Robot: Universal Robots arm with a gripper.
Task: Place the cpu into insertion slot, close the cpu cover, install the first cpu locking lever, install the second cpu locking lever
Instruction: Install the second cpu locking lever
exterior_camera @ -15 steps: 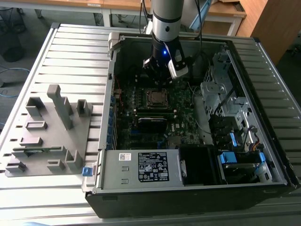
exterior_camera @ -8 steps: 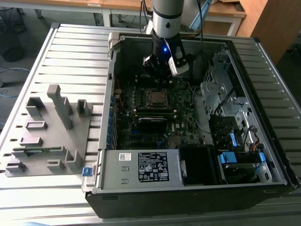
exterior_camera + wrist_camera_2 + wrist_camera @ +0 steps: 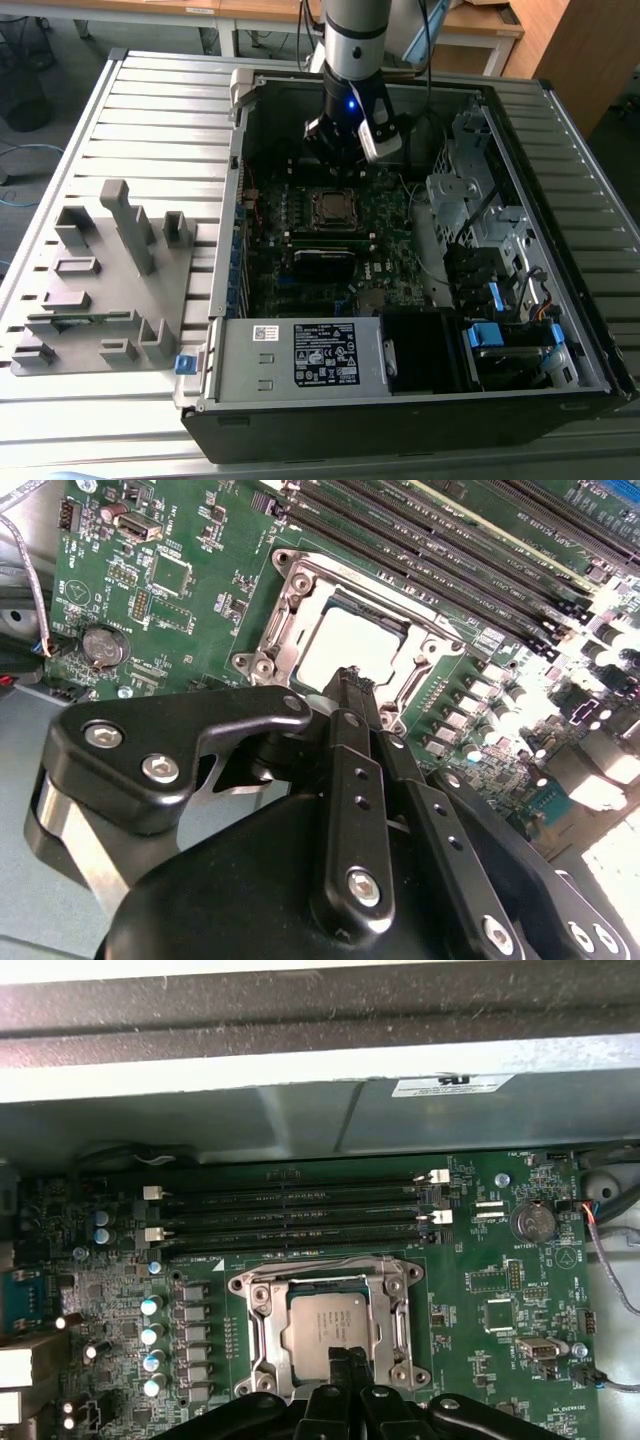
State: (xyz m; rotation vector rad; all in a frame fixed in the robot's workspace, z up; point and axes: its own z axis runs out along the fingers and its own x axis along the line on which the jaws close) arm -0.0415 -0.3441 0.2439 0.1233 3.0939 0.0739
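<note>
The black pincer (image 3: 345, 1360) has its two fingers pressed together and holds nothing. Its tip hangs just over the edge of the cpu (image 3: 325, 1326). The cpu lies flat in the insertion slot (image 3: 262, 1332) on the green board (image 3: 500, 1310). The shiny cpu cover (image 3: 398, 1312) lies down around it. In the exterior view the pincer (image 3: 343, 165) is inside the open computer case (image 3: 300, 400).

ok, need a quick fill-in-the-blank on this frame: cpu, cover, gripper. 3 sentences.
1. The cpu lies inside the insertion ____.
2. The cpu cover frames the chip, and through its open middle the chip's ____ metal top shows.
3. In both wrist views the gripper has its fingertips together at the ____ cover's edge.

Missing words: slot; silver-grey; cpu
</note>
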